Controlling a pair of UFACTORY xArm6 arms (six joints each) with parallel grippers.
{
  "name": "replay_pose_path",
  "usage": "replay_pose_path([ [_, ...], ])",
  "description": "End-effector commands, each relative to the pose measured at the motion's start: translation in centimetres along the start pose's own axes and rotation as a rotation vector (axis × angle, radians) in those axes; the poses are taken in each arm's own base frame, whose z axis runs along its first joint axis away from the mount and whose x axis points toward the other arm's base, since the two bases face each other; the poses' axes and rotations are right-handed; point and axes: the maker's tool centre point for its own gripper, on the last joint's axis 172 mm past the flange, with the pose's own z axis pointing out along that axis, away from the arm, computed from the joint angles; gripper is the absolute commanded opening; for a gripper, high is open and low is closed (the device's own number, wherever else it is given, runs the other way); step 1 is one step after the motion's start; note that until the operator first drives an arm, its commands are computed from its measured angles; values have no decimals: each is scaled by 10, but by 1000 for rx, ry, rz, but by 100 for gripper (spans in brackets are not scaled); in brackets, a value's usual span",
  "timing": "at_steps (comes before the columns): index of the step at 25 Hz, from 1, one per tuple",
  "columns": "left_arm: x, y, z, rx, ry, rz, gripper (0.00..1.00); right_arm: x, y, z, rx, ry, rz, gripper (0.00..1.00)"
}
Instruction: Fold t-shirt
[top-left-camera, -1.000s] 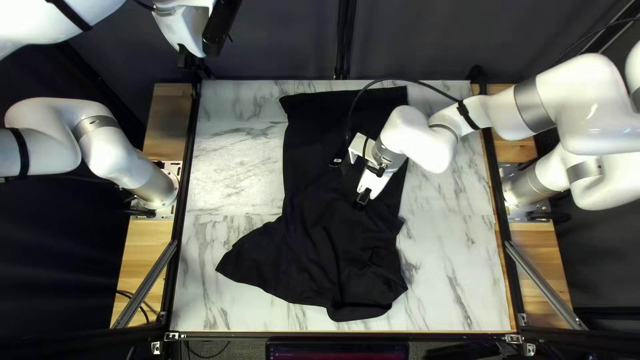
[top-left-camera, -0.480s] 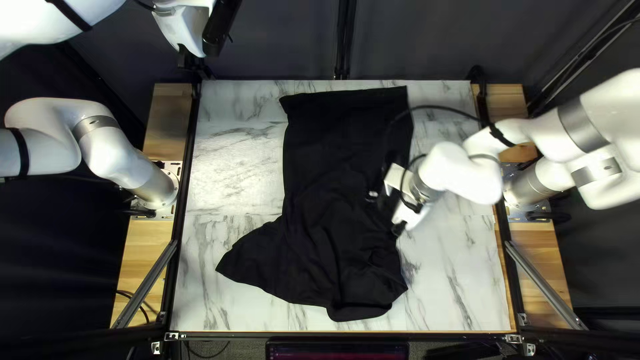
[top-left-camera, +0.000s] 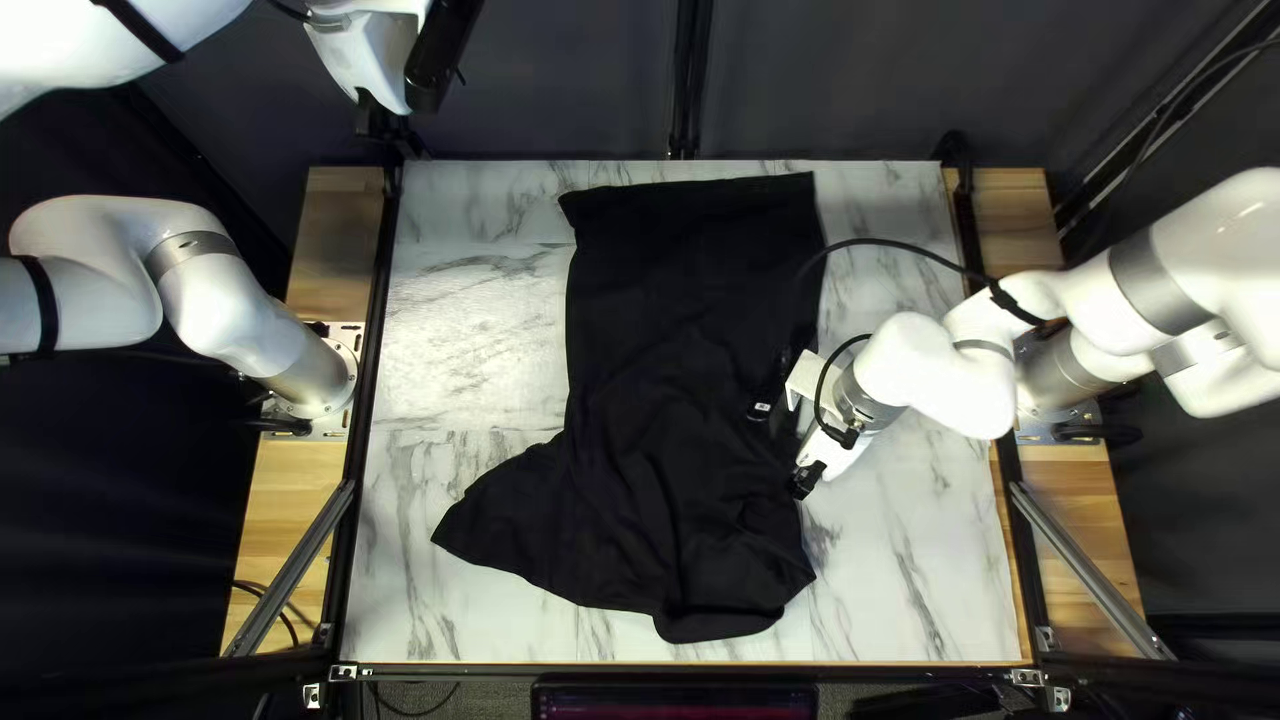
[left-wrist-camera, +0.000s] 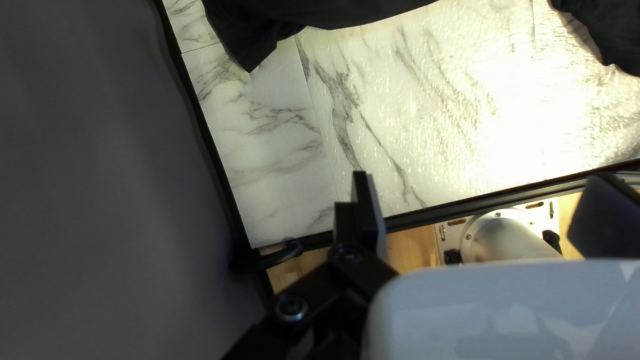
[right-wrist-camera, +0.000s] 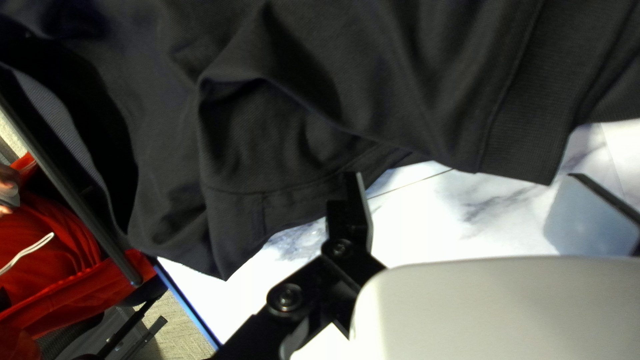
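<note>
The black t-shirt (top-left-camera: pixel 654 440) lies rumpled on the marble-patterned table, flat toward the far edge and bunched nearer the front. At its right edge, my right gripper (top-left-camera: pixel 804 480) is low beside the cloth. Raised beyond the table's far left corner is my left gripper (top-left-camera: pixel 382 118). In the left wrist view, the fingers of my left gripper (left-wrist-camera: pixel 490 193) stand wide apart with nothing between them; shirt cloth (left-wrist-camera: pixel 320 12) lies farther ahead. Seen from the right wrist, my right gripper (right-wrist-camera: pixel 470 193) is open too, with the folded hem and sleeve cloth (right-wrist-camera: pixel 267 153) just ahead.
Bare marble tabletop (top-left-camera: pixel 467 334) shows left of the shirt and along its right side. A black rail (top-left-camera: pixel 376 334) borders the table's left side. Beyond the table edge in the right wrist view is a person in red clothing (right-wrist-camera: pixel 53 247), with a hand (right-wrist-camera: pixel 8 187) visible.
The right arm has moved from over the shirt's middle to its right edge, rightward and nearer the front. The left arm and the shirt's front part look the same.
</note>
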Motion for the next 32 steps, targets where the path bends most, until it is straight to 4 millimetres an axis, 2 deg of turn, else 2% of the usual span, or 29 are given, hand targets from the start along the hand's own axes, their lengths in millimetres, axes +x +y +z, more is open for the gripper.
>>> replay_pose_path([
  [1,0,0,0,0,0,0,100,8,-7,-2,12,3,0,67],
  [2,0,0,0,0,0,0,100,10,-8,-2,13,4,-2,52],
  [3,0,0,0,0,0,0,100,12,-9,-2,15,5,-4,28],
  [4,0,0,0,0,0,0,100,13,-10,-3,16,5,-5,9],
  [5,0,0,0,0,0,0,100,15,-9,-2,17,6,-6,1],
  [12,0,0,0,0,0,0,100,16,-13,-6,18,11,-13,0],
  [17,0,0,0,0,0,0,100,18,-40,-24,7,32,-36,0],
  [21,0,0,0,0,0,0,100,26,-75,-43,0,63,-68,0],
  [22,0,0,0,0,0,0,100,27,-78,-45,-1,67,-72,0],
  [27,0,0,0,0,0,0,100,49,-114,-67,-9,106,-112,0],
  [28,0,0,0,0,0,0,100,60,-124,-73,-10,116,-123,0],
  [32,0,0,0,0,0,0,100,86,-141,-79,-7,143,-138,0],
])
